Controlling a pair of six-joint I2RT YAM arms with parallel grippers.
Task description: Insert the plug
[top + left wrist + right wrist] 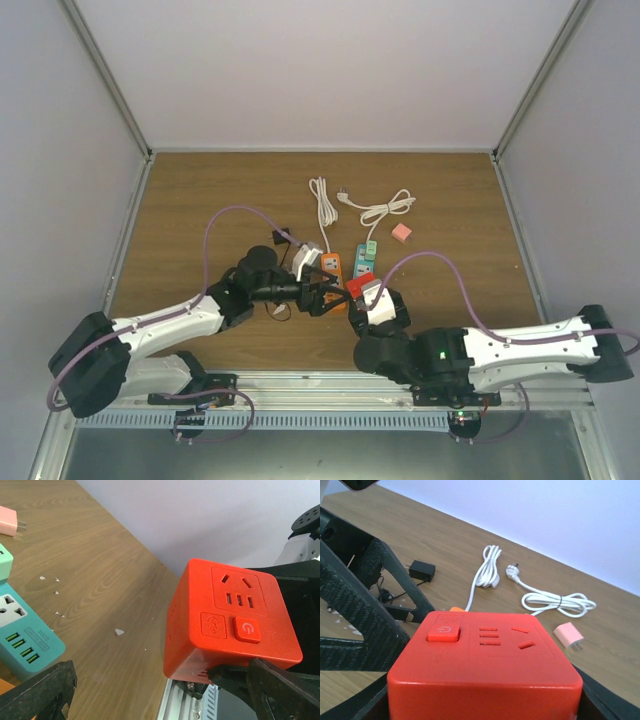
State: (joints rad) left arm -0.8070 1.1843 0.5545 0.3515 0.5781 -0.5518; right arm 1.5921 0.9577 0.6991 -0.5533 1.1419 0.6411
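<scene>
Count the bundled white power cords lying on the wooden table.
2. One bundled white power cord lies at the far centre; the other lies just right of it, beside the small pink plug adapter. None appears hidden.

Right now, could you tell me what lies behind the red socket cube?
Behind the red socket cube lie a folded white cable, a white plug lead, a pink charger and a black adapter. An orange edge shows directly behind; the cube covers the rest.
</scene>
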